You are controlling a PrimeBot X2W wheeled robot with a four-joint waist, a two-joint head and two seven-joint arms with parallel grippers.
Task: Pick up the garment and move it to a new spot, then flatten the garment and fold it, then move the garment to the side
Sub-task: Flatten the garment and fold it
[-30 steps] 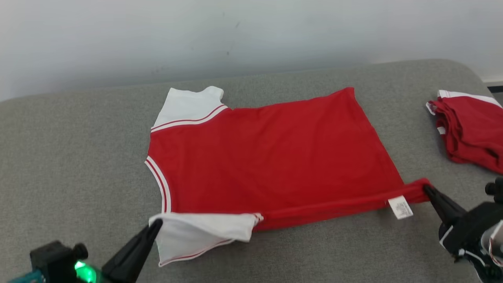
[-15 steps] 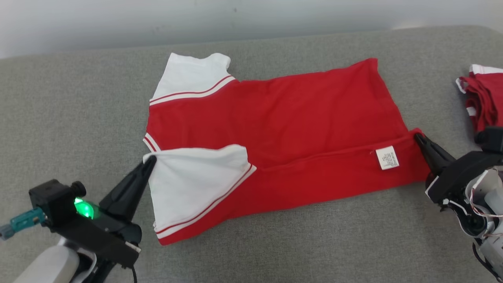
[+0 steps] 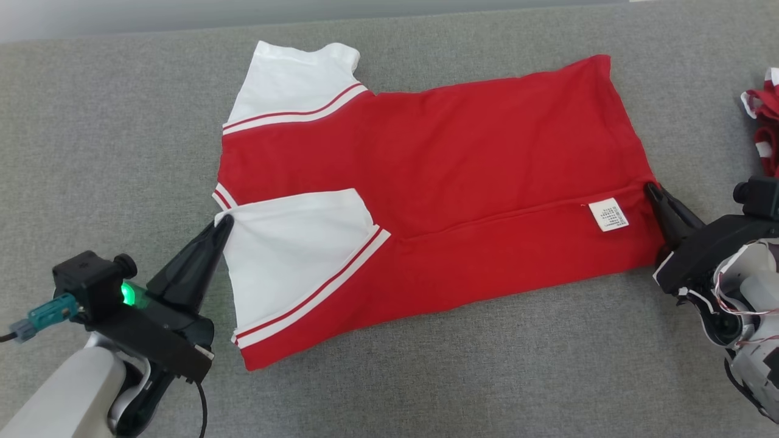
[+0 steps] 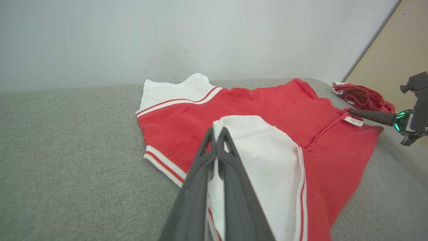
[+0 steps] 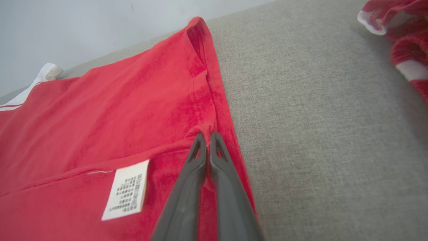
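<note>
Red short-sleeved garment [image 3: 462,152] with white, red-striped sleeves, spread on the grey fabric-covered worktop [image 3: 109,121]. Its neck end is toward the robot's left and its hem toward the robot's right. The near long edge is folded over onto the body, so the near white sleeve [image 3: 292,255] lies on top of the red cloth. A white rectangular care label [image 3: 608,214] faces up close to the hem. The far white sleeve [image 3: 292,79] lies flat on the worktop.

The left pincer [image 3: 224,222] is clenched on the outer corner of the folded sleeve; the left wrist view shows white cloth caught between its two dark fingers [image 4: 197,174]. The right pincer [image 3: 650,190] is clenched on the hem corner of the folded flap, near the label; in the right wrist view its fingertips [image 5: 200,142] meet on a pinch of red cloth.

A crumpled red-and-white second garment [image 3: 765,121] lies at the right edge of the worktop, well apart from the first. A pale wall [image 4: 167,33] stands behind.
</note>
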